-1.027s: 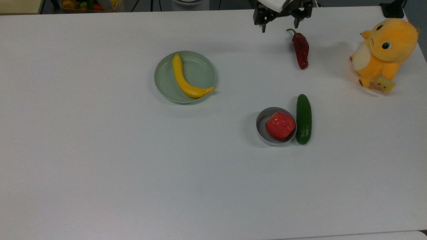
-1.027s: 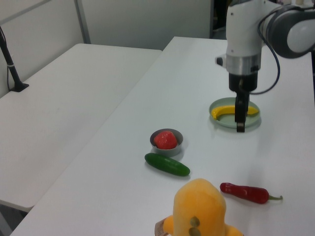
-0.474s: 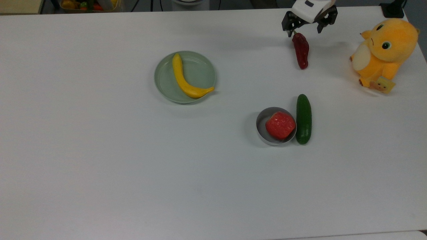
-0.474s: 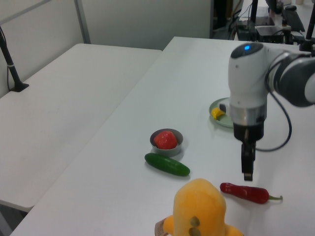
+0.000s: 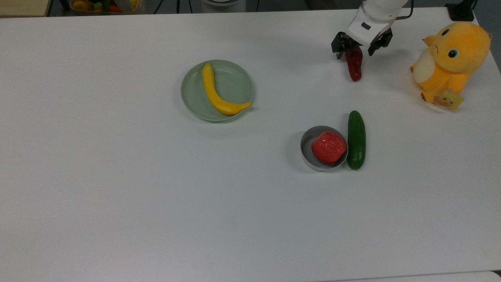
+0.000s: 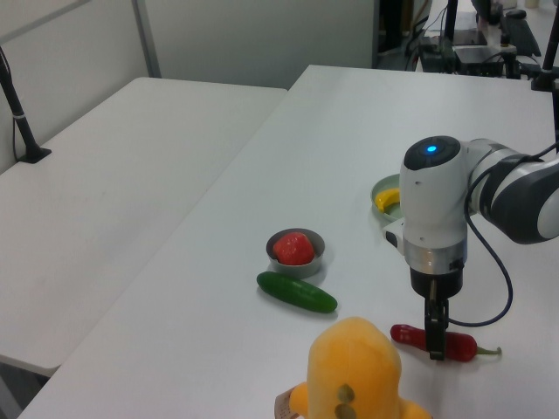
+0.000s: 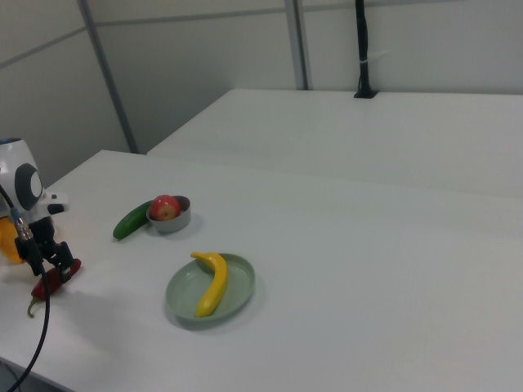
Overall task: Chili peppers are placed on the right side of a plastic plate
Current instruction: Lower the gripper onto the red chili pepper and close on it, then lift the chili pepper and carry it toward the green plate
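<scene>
Where the gripper sits upper right in the top view, fingers apart straddling the chili pepper, whose long axis runs down-frame

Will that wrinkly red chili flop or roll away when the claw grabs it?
The chili looks short and thick, so probably stiff. Its wrinkled, flattened body lies flat on the table, so rolling seems unlikely. The gripper straddles its middle, so the ends should hardly sag.

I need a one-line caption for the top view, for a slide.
Franka gripper open astride the middle of a dark red chili, with a banana on the pale green plate.
</scene>
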